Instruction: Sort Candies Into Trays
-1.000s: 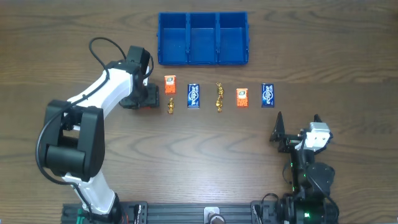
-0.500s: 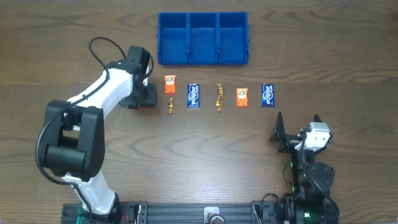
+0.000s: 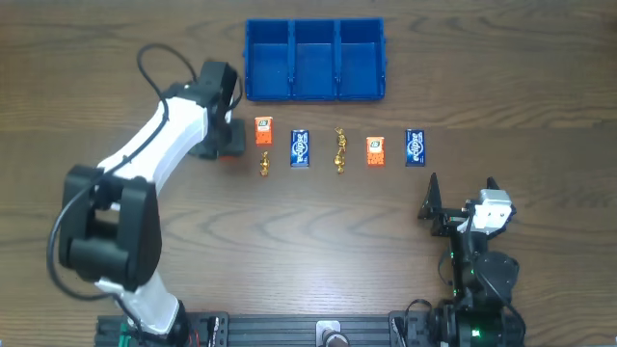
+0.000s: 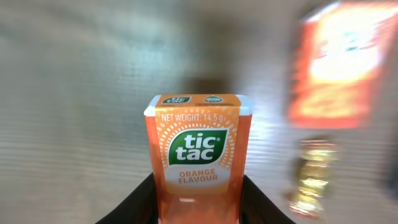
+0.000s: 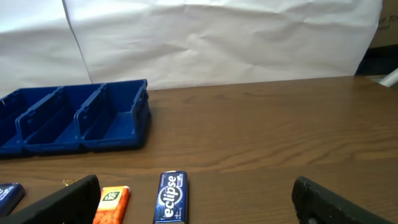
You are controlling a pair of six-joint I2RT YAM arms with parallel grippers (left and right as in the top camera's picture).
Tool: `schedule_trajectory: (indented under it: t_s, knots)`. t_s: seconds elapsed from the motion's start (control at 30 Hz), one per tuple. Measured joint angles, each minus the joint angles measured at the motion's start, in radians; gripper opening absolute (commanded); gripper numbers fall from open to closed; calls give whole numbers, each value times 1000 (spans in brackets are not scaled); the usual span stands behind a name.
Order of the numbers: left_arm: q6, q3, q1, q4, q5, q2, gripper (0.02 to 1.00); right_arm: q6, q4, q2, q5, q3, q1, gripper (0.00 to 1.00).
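Item 1, orange mint box (image 4: 200,155): upright in my left gripper (image 3: 225,145), lifted off the table just beside the left end of the candy row. The 2 fingers (image 4: 135,204) are clamped on its lower flanks. I judge it a rigid plastic case, light and smooth-sided, so it may slip or pivot if the squeeze eases. The best hold is across the narrow sides, low and centred.

Item 2, blue tray (image 3: 314,92): 3 compartments, beyond the row, near the held box.

Item 3, row on the table: second orange box (image 3: 262,130), blue pack (image 3: 300,147), gold candy (image 3: 264,167), gold pair (image 3: 339,149), third orange box (image 3: 374,151), second blue pack (image 3: 415,147). The flat packs lie low, and I would take them by the long edges. The gold pieces look small and foil-wrapped, calling for a gentle pinch.

Item 4, right gripper (image 3: 461,188): near its base, jaws wide apart, holding nothing.

Item 5, surface: dark wood-grain table (image 3: 289,251), flat and matte.

Item 6, room: white backdrop (image 5: 217,37) behind the table's far edge
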Motion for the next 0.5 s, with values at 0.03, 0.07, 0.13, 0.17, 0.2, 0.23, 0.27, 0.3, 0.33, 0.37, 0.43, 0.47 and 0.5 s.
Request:
schedule_trajectory:
  t_s: [0.03, 0.07, 0.13, 0.17, 0.2, 0.23, 0.27, 0.3, 0.33, 0.37, 0.43, 0.47, 0.5]
  knots:
    - [-5, 37, -16, -8, -13, -22, 235, 0, 0, 0, 0, 0, 0, 998]
    - [-8, 80, -35, -14, -30, -47, 242, 0, 0, 0, 0, 0, 0, 998]
    - [-16, 159, -64, -17, -54, -83, 246, 0, 0, 0, 0, 0, 0, 998]
    - [-22, 205, -79, -15, -66, -99, 251, 0, 0, 0, 0, 0, 0, 998]
    - [-27, 253, -94, -13, -82, -112, 248, 0, 0, 0, 0, 0, 0, 998]
    - [-30, 296, -106, -6, -98, -120, 244, 0, 0, 0, 0, 0, 0, 998]
    - [-31, 330, -113, 2, -110, -122, 237, 0, 0, 0, 0, 0, 0, 998]
    - [-32, 371, -121, 12, -126, -122, 235, 0, 0, 0, 0, 0, 0, 998]
    - [-34, 398, -124, 19, -138, -118, 233, 0, 0, 0, 0, 0, 0, 998]
    - [-34, 435, -128, 26, -154, -110, 231, 0, 0, 0, 0, 0, 0, 998]
    - [-37, 497, -132, 31, -185, -81, 231, 0, 0, 0, 0, 0, 0, 998]
    - [-37, 531, -135, 29, -203, -58, 222, 0, 0, 0, 0, 0, 0, 998]
    - [-37, 558, -137, 30, -217, -35, 220, 0, 0, 0, 0, 0, 0, 998]
